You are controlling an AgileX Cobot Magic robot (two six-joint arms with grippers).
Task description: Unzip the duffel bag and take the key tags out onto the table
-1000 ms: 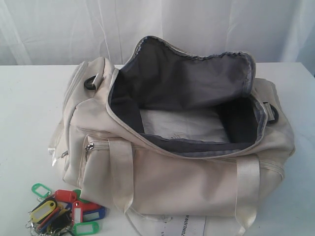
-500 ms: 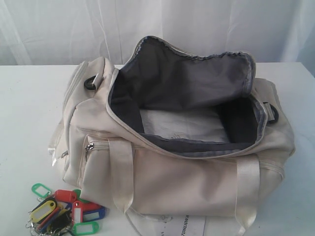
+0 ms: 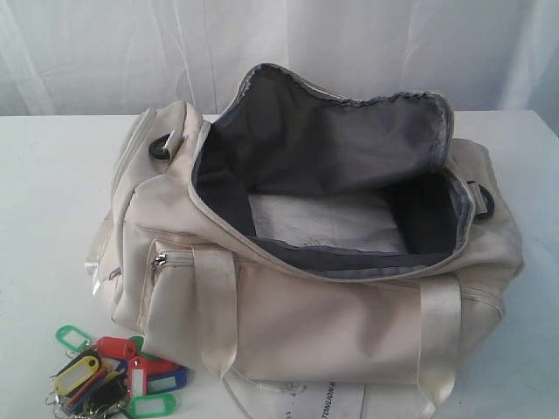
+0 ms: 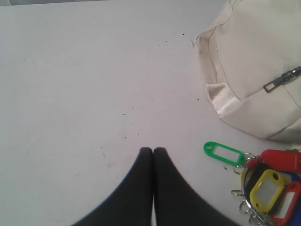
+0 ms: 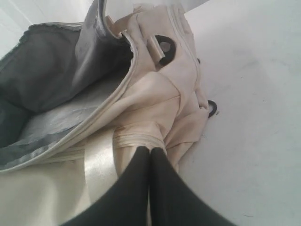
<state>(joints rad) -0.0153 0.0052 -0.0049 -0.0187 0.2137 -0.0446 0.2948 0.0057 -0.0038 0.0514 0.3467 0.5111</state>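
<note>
The cream duffel bag (image 3: 332, 323) lies on the white table (image 3: 52, 201) with its top unzipped and the flap folded back, showing dark grey lining and a pale floor panel. The key tags (image 3: 109, 375) lie in a bunch on the table by the bag's front left corner, outside it. In the left wrist view my left gripper (image 4: 153, 149) is shut and empty over bare table, with the key tags (image 4: 268, 183) off to one side and the duffel bag (image 4: 254, 56) beyond. My right gripper (image 5: 150, 149) is shut and empty above the duffel bag's (image 5: 155, 94) end. Neither gripper shows in the exterior view.
A white printed paper hang-tag (image 3: 327, 403) lies at the table's front edge under the bag. A white curtain (image 3: 113, 52) hangs behind the table. A satin strap handle (image 3: 437, 340) drapes down the bag's front. A black ring (image 5: 163, 49) sits on the bag's end.
</note>
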